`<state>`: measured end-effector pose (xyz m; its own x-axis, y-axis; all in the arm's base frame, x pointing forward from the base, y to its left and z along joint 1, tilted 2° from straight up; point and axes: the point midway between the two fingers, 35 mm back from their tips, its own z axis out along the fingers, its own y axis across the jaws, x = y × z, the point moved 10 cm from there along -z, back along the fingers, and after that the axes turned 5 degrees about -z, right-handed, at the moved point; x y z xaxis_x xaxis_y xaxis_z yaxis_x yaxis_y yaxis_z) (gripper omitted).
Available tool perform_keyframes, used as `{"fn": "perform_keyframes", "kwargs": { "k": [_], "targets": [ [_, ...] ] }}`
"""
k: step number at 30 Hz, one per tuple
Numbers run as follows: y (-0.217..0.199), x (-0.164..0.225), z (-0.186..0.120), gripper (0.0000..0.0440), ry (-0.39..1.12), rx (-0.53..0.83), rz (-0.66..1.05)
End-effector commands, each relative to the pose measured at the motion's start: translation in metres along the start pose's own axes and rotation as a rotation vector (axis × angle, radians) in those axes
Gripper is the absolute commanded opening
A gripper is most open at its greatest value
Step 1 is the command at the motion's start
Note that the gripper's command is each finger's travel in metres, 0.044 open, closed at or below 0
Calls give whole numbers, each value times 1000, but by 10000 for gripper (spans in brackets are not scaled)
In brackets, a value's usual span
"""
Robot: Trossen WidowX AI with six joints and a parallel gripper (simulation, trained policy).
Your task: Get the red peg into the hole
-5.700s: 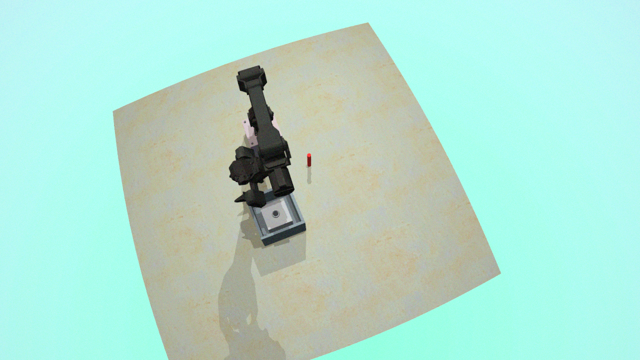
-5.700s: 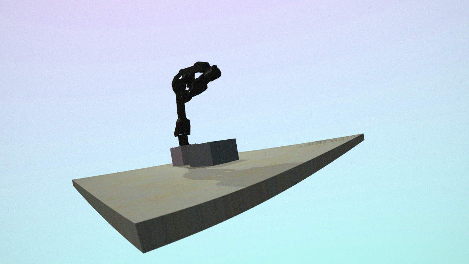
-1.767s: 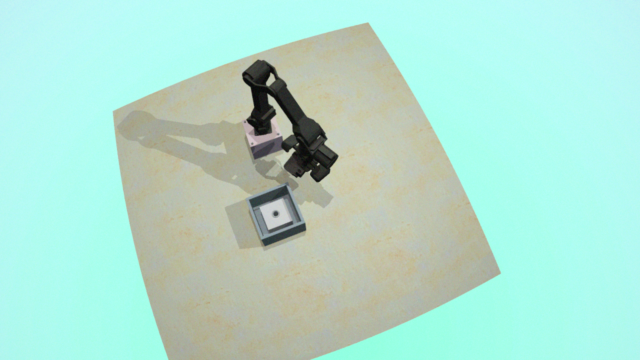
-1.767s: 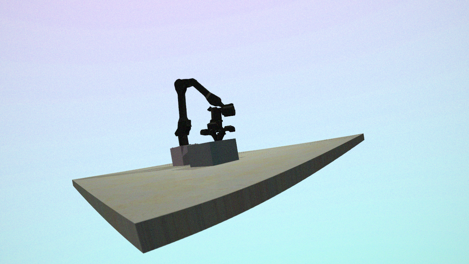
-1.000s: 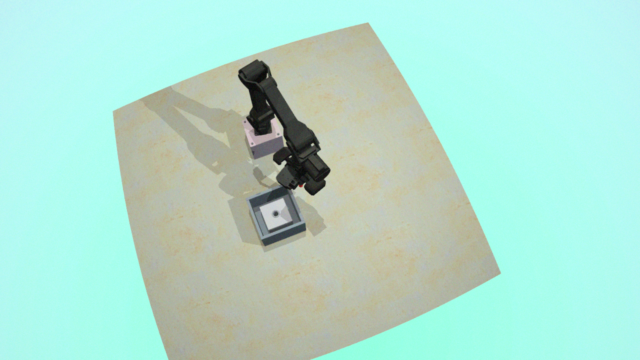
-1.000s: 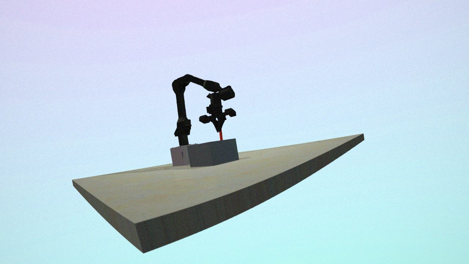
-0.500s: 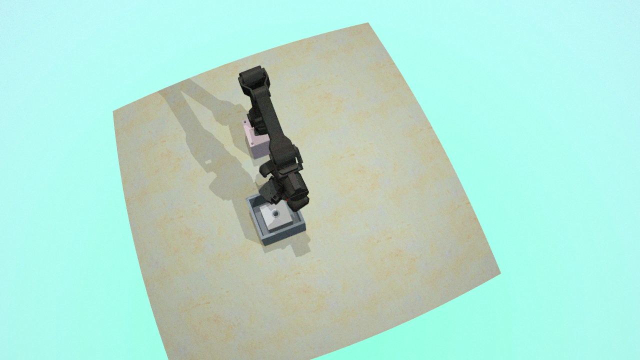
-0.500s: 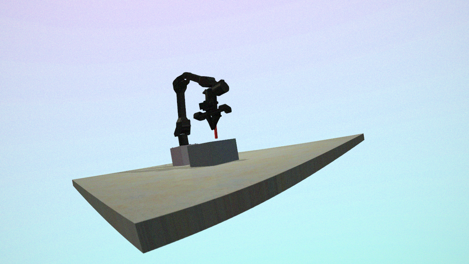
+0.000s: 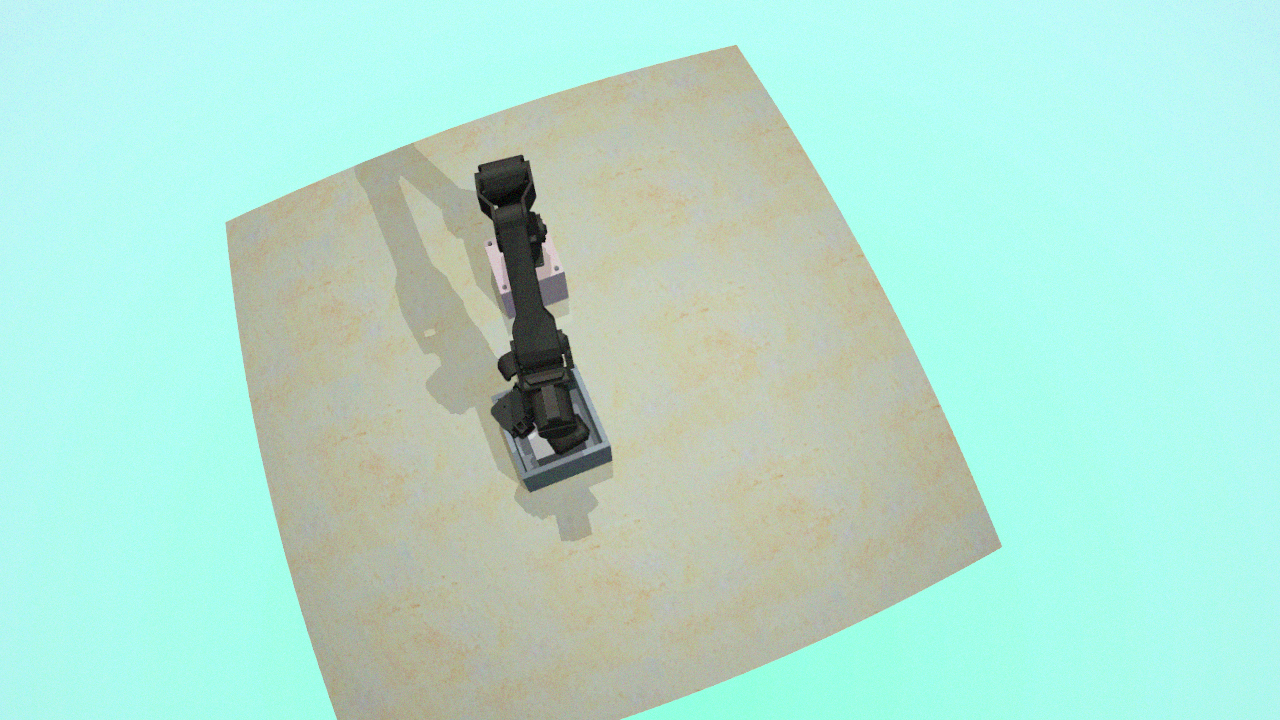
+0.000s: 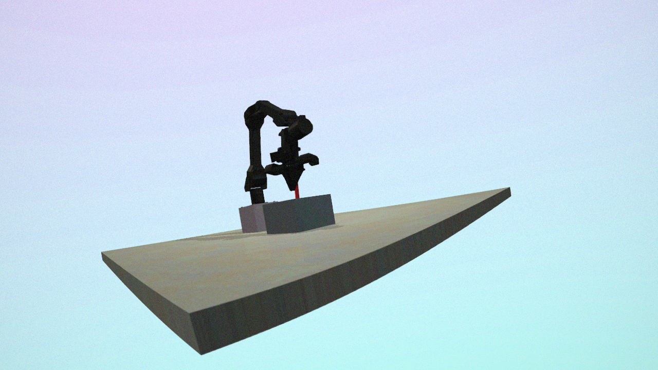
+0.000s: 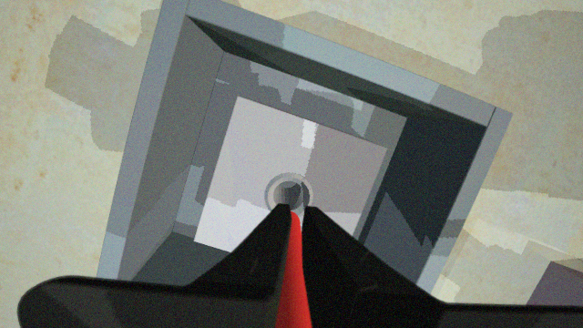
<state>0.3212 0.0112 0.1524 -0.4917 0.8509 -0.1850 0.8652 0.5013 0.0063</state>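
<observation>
From the top, one black jointed robot arm [image 9: 528, 277] [image 10: 254, 147] rises off one pale pink block-shaped base [image 9: 559, 286] [image 10: 250, 219] and reaches over one open, square, blue-grey box [image 9: 572, 468] [image 10: 298, 215] [image 11: 141, 137]; the peg is hidden there (the arm covers most of the box). In the exterior view, one black two-fingered gripper [image 10: 292, 187] [image 11: 295, 216] is above the box, pinching one slim, round, red peg [image 10: 296, 191] [image 11: 295, 273]; the peg points downward, its long axis close to upright, and its lower end is out of sight behind the box wall. In the wrist view the peg lies between two black fingers, the gripper pressed in on it, and one square whitish plate [image 11: 260, 150] with one round hole [image 11: 289, 193] sits at the box bottom, the hole just beyond the fingertips as seen here (I cannot tell the peg tip's height above it)
</observation>
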Motion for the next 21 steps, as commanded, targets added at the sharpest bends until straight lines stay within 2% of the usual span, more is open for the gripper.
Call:
{"fn": "perform_keyframes", "kwargs": {
  "k": [1,5,8,13,21],
  "targets": [
    [2,-4,10,7,15,4,-4],
    [2,-8,26,87,37,27,-18],
    [5,-11,36,109,48,53,-48],
    [12,-24,47,232,48,38,-40],
    [19,-45,53,384,26,5,-31]
  ]
}}
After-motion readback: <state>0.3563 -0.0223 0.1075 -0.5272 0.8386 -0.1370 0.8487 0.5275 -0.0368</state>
